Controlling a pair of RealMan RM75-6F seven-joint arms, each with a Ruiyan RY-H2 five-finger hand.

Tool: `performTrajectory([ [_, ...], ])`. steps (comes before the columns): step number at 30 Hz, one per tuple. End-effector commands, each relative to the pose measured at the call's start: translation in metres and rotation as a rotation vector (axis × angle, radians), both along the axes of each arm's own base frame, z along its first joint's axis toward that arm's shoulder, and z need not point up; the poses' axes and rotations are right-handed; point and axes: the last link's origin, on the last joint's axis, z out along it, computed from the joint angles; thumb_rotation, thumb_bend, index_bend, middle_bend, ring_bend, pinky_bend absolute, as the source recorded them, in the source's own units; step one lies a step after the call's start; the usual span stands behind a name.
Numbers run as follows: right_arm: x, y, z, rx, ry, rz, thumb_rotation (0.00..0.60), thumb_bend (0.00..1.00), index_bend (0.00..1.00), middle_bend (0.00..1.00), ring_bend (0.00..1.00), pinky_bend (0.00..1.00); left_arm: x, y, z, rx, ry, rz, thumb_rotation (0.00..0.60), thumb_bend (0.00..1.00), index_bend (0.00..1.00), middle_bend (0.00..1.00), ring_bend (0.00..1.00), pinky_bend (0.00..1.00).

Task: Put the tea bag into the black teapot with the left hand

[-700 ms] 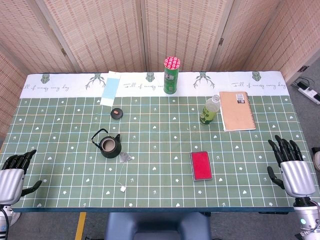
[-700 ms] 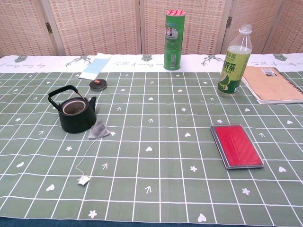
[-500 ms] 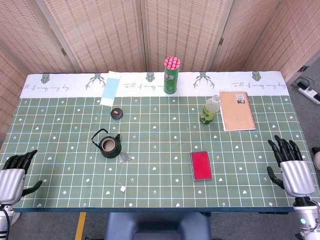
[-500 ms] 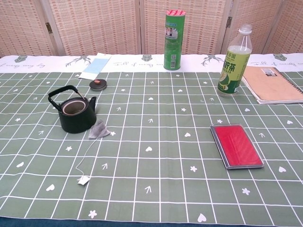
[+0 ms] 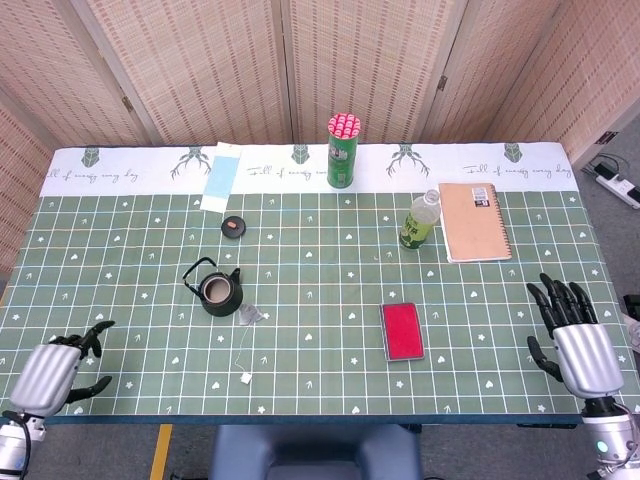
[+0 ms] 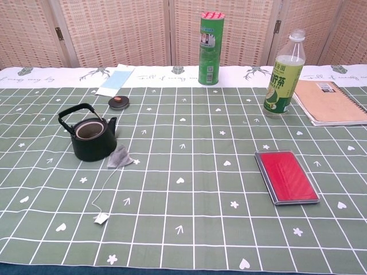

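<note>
A black teapot (image 5: 218, 290) (image 6: 92, 139) stands lidless on the green checked cloth, left of centre. The grey tea bag (image 5: 250, 316) (image 6: 119, 157) lies flat just right of the pot, its string running toward me to a small white tag (image 5: 243, 378) (image 6: 102, 218). My left hand (image 5: 60, 365) hovers at the near-left corner of the table, fingers apart and empty, well left of the tea bag. Over the near-right edge my right hand (image 5: 570, 335) is open with spread fingers. Neither hand shows in the chest view.
The teapot lid (image 5: 233, 226) (image 6: 118, 102) lies behind the pot. A red case (image 5: 402, 331) (image 6: 286, 176) lies right of centre. A green bottle (image 5: 421, 219) (image 6: 284, 74), a brown notebook (image 5: 475, 221) (image 6: 331, 102), a green canister (image 5: 342, 151) (image 6: 210, 41) and a blue sheet (image 5: 220, 177) sit further back.
My left hand has moved right and inward over the near-left corner, fingers now pointing right. My right hand has shifted slightly left. The tea bag and teapot have not moved.
</note>
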Motion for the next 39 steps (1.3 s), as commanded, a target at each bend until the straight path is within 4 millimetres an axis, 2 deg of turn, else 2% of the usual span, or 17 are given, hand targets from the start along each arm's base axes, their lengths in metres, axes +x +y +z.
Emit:
performTrajectory([
  [1, 0.001, -0.001, -0.002, 0.017, -0.001, 0.006, 0.6, 0.45, 0.0, 0.0, 0.0, 0.0, 0.007, 0.001, -0.003, -0.08, -0.004, -0.099, 0.6, 0.24, 0.33, 0.74, 0.69, 0.74],
  [6, 0.002, -0.001, -0.003, 0.021, -0.004, 0.012, 0.6, 0.45, 0.0, 0.0, 0.0, 0.0, 0.012, 0.003, -0.011, -0.129, -0.007, -0.173, 0.6, 0.24, 0.38, 0.84, 0.81, 0.86],
  [16, -0.002, -0.007, -0.002, 0.003, 0.004, -0.013, 0.6, 0.45, 0.0, 0.0, 0.0, 0.0, 0.017, 0.027, -0.035, -0.248, 0.012, -0.239, 0.6, 0.24, 0.36, 0.85, 0.83, 0.88],
  [27, -0.002, -0.007, -0.001, 0.0, 0.002, -0.015, 0.6, 0.45, 0.0, 0.0, 0.0, 0.0, 0.036, 0.01, -0.08, -0.41, 0.021, -0.33, 0.6, 0.24, 0.37, 0.88, 0.86, 0.9],
  [39, -0.003, -0.008, 0.002, -0.009, -0.003, -0.02, 0.6, 0.45, 0.0, 0.0, 0.0, 0.0, 0.06, 0.029, -0.12, -0.443, 0.012, -0.398, 0.6, 0.24, 0.41, 0.89, 0.88, 0.91],
])
